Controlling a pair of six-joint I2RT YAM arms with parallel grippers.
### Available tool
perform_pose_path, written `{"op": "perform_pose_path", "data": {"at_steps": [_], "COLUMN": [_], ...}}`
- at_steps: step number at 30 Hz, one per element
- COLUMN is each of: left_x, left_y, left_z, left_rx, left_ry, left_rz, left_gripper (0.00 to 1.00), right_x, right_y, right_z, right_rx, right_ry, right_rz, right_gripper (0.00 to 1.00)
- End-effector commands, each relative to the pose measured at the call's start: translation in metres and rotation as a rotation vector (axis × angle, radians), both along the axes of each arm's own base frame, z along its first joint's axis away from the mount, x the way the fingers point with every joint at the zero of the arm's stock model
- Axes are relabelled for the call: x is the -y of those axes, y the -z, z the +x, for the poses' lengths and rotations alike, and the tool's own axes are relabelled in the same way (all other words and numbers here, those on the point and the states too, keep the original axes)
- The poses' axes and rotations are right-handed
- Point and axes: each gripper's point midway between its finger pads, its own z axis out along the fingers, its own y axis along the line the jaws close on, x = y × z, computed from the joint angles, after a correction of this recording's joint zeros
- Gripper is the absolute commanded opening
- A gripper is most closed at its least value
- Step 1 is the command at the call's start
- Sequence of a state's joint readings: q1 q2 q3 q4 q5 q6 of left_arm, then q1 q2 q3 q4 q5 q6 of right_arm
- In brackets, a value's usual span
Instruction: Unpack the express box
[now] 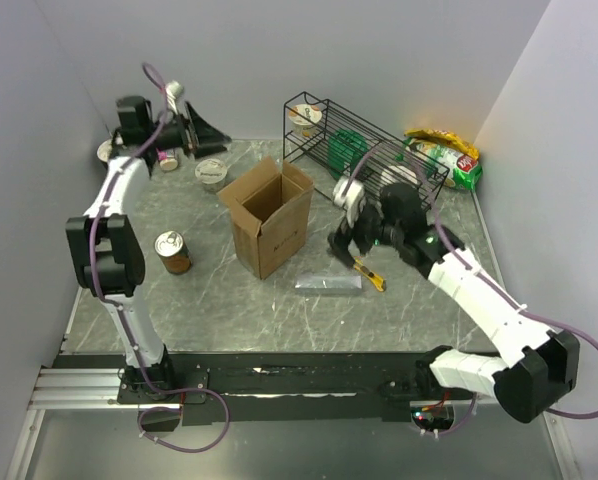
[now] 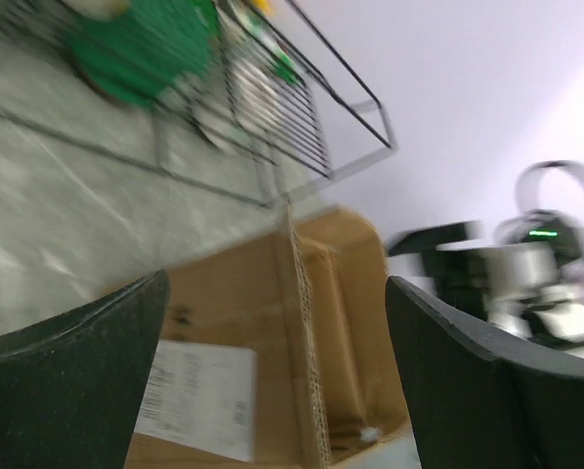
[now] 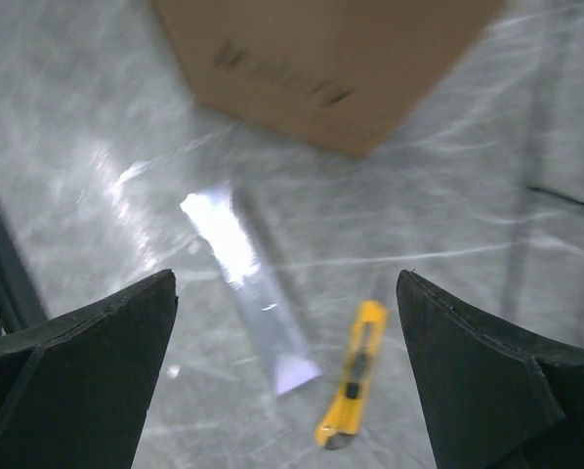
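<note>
Looking through my cameras, I count one express box (image 1: 269, 215), one yellow box cutter (image 3: 354, 386), one shiny silver packet (image 3: 248, 288), one tin can (image 1: 172, 252) and one black wire rack (image 1: 364, 150). Two snack bags (image 1: 444, 155) lie past the rack.

The box has one white label (image 2: 196, 401) on its side, but the print is too blurry for me to read. There is dark print on another side too, and I cannot read that either. The top flaps stand open.

My left arm reaches far back along the left wall, and its wrist is turned in toward the middle of the table. The left gripper (image 2: 274, 283) has its fingers spread wide with nothing in them. The box sits out in front of those fingers, and the rack is past it.

My right arm is bent at the elbow, and its hand tips down over the table. The right gripper (image 3: 285, 278) is spread wide too and holds nothing. The packet and the cutter lie on the table under this hand, side by side but not touching. The box stands just past the packet.
</note>
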State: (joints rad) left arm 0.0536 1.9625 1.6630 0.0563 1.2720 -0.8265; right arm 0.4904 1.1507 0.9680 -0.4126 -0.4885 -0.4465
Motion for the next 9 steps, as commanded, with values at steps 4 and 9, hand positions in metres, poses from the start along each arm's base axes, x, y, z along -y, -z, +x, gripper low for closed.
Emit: {"op": "perform_pose_path", "data": {"at_steps": [4,9], "left_x": [-0.044,-0.059], "left_y": [-0.069,-0.086], "left_z": [0.014,0.026], "left_rx": [0.413,0.475], "left_ry": [-0.225,-0.337], "left_rz": [0.384,0.454], "left_gripper": [0.96,0.96], "right_x": [0.066,0.09], "right_y": [-0.122,-0.172], "right_z": [0.074,0.088], "right_rx": [0.133,0.294], "right_ry": [0.655,0.768], "right_rz": [0.004,0.005], "right_gripper": [1.0,1.0]}}
